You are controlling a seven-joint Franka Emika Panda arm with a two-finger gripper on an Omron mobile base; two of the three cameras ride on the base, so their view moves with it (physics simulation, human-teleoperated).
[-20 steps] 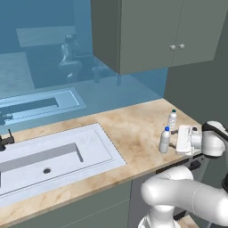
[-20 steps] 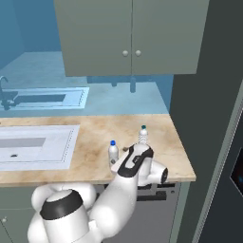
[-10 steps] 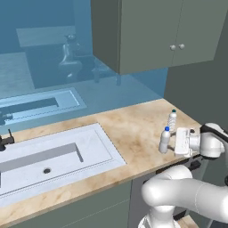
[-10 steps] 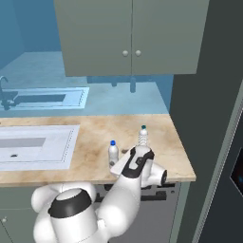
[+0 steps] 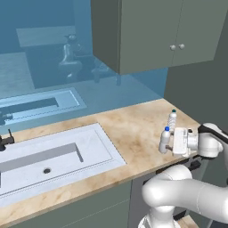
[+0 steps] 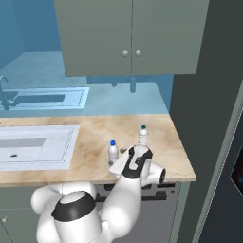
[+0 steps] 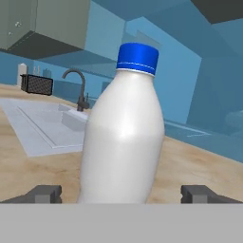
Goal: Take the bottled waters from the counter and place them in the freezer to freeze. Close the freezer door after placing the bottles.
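Nearby, 2 bottles (image 5: 165, 140) on marbled counter (image 5: 129, 129)

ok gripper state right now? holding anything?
Gripper: open, holding nothing yet. Its fingertips stand wide apart on either side of the nearer bottled water, which stands upright on the counter.

- Left base view sits behind the arm on its left, looking forward and down over the counter (image 5: 133, 129), sink (image 5: 53, 151) on its left side.
- Right base view does the same from the right, and catches the dark freezer (image 6: 213, 118) at far right.
- Both share the counter's right end with the two bottles.
- Hand view is super close to the near bottle (image 7: 124, 133), facing low along the counter toward the faucet (image 7: 78, 88).
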